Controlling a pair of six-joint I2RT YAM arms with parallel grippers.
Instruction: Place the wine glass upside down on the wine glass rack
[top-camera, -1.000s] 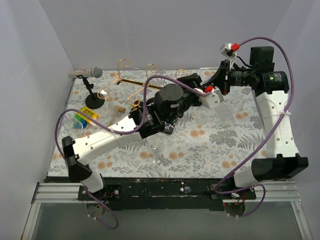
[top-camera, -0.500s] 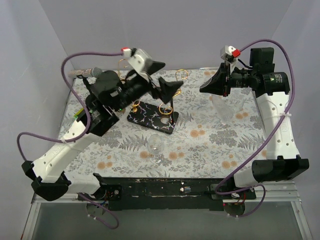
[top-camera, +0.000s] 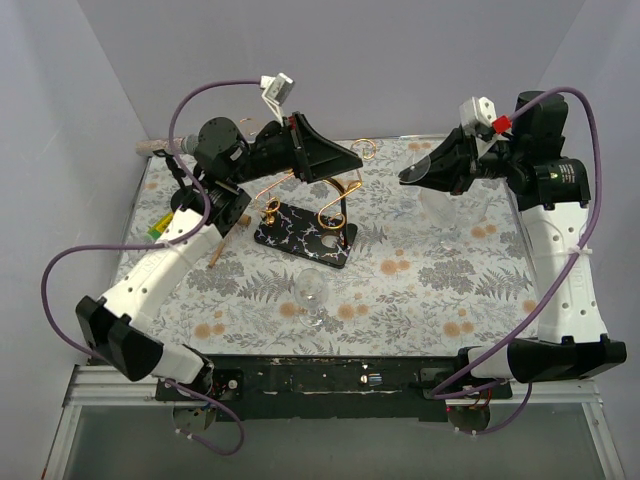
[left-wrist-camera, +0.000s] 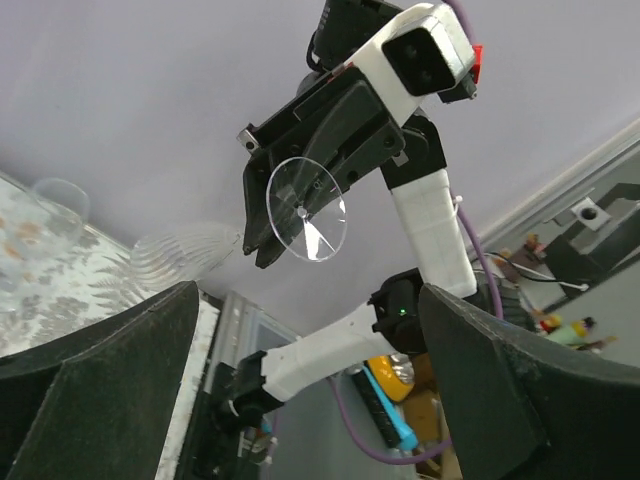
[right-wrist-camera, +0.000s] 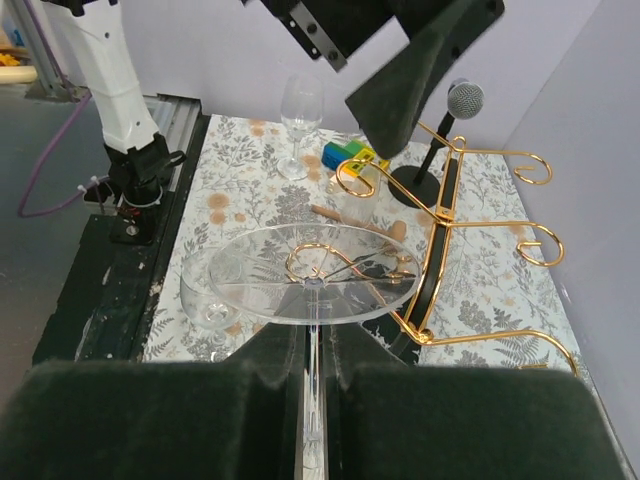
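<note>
My right gripper (top-camera: 445, 170) is shut on the stem of a clear wine glass (top-camera: 428, 165), held in the air right of the rack with its round foot pointing left. In the right wrist view the fingers (right-wrist-camera: 400, 400) pinch the stem and the foot disc (right-wrist-camera: 313, 272) stands just past them; the bowl is hidden. The wine glass rack (top-camera: 340, 195), gold wire on a black veined base (top-camera: 300, 235), stands mid-table and also shows in the right wrist view (right-wrist-camera: 440, 240). My left gripper (top-camera: 345, 160) is raised above the rack, open and empty (left-wrist-camera: 307, 300), facing the held glass (left-wrist-camera: 307, 208).
A second wine glass (top-camera: 310, 290) stands in front of the rack. A ribbed clear glass (top-camera: 445, 215) sits below my right gripper. A microphone on a black stand (top-camera: 185, 200), coloured blocks (top-camera: 160, 228) and a wooden piece (right-wrist-camera: 350, 215) are at the left.
My left arm has pulled back from across the rack and risen, its gripper now high and pointing right. My right gripper has lifted slightly with the glass.
</note>
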